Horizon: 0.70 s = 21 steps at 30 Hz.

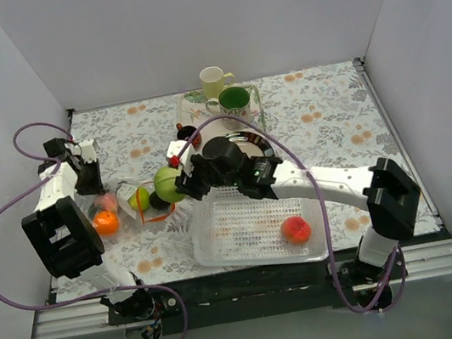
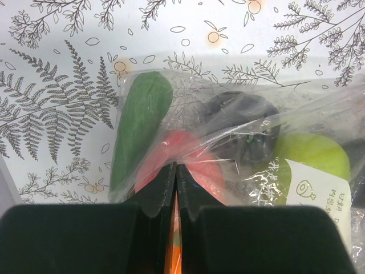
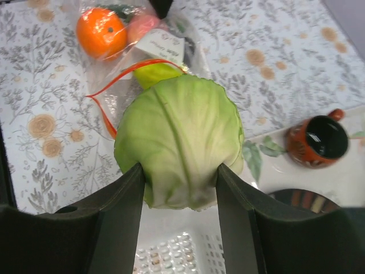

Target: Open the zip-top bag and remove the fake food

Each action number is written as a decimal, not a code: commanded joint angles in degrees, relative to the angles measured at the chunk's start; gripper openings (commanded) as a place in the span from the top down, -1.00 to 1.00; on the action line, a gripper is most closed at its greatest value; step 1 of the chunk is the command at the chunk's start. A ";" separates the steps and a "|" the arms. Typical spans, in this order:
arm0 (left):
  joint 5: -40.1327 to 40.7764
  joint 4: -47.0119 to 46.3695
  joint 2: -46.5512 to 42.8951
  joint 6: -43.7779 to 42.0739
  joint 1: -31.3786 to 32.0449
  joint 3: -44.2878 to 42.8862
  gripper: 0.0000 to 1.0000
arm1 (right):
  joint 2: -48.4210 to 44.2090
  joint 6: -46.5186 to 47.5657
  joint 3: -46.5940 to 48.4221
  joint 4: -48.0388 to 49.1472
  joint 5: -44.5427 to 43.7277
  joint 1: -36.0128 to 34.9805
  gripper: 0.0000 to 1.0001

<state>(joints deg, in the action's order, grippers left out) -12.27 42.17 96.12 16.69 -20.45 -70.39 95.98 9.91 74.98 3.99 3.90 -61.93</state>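
The zip-top bag lies on the left of the table with its orange-red zip strip open toward the right. Inside it I see an orange, a green pear and a dark plum. In the left wrist view the bag also holds a green chili and a pinkish apple. My left gripper is shut on the bag's plastic at its far end. My right gripper is shut on the green cabbage, held above the basket's far-left corner, just outside the bag's mouth.
A white perforated basket stands in front of the right arm, with a peach in it. Behind are a tray with a cream mug, a green mug, a dark plate and a small red cup.
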 commanded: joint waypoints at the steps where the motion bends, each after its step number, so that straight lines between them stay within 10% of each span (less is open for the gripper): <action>1: -0.12 -0.07 -1.46 -1.48 -0.21 1.22 1.00 | -8.52 1.69 -3.87 2.08 -7.05 0.50 0.05; 11: -2.14 1.68 -0.32 -1.75 -0.12 -1.59 1.00 | -25.49 -0.50 -21.27 -3.90 -11.99 1.64 -0.08; 17: -2.05 3.00 -0.67 -1.22 0.76 -3.35 1.00 | -25.77 -0.16 -20.58 -7.41 -12.16 1.64 -0.88; 21: -2.32 3.62 -1.19 -0.69 3.04 -3.96 1.00 | -20.85 -0.59 -14.35 -7.07 -13.83 1.64 -0.97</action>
<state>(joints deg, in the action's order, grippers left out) -13.65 44.69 96.14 15.86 -19.55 -71.85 71.57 9.58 53.82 -4.69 -7.60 -60.38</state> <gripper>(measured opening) 0.009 0.982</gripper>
